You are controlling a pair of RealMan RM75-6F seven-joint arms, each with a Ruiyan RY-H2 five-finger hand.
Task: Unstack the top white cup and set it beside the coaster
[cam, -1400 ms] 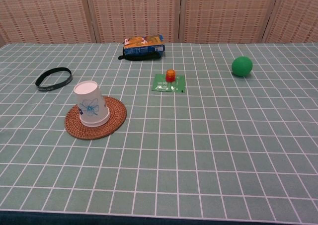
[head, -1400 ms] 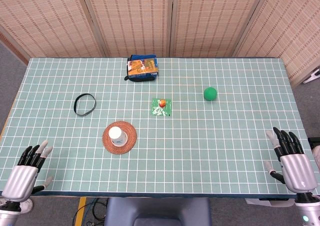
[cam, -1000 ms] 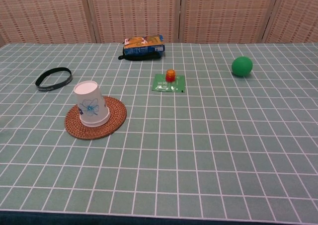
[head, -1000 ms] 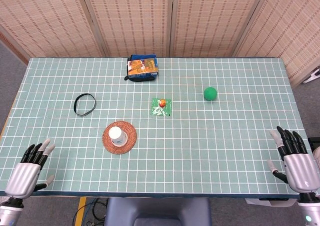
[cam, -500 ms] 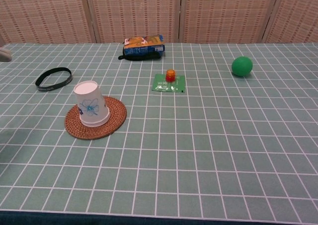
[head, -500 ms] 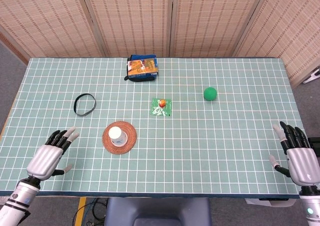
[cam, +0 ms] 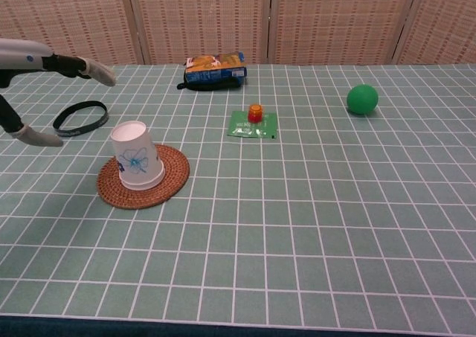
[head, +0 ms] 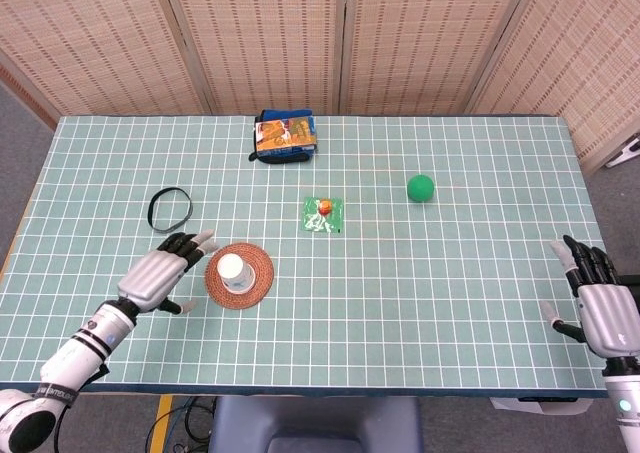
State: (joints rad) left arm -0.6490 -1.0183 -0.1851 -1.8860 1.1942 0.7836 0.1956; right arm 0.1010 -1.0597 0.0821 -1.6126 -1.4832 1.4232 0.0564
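An upside-down white cup stack (head: pixel 231 268) (cam: pixel 137 155) with a blue flower print stands on a round woven coaster (head: pixel 252 285) (cam: pixel 171 179) at the table's front left. My left hand (head: pixel 160 274) (cam: pixel 44 76) hovers just left of the cup with its fingers spread, holding nothing and not touching it. My right hand (head: pixel 601 305) stays at the table's front right corner, fingers apart and empty; the chest view does not show it.
A black band (head: pixel 170 210) (cam: pixel 80 118) lies behind my left hand. A green sachet with an orange cap (head: pixel 323 213) (cam: pixel 254 123) sits mid-table, a green ball (head: pixel 421 188) (cam: pixel 362 99) to the right, and a snack packet (head: pixel 285 136) (cam: pixel 215 70) at the back.
My left hand has moved from the front left corner forward and rightward to beside the cup. My right hand has drifted slightly further right.
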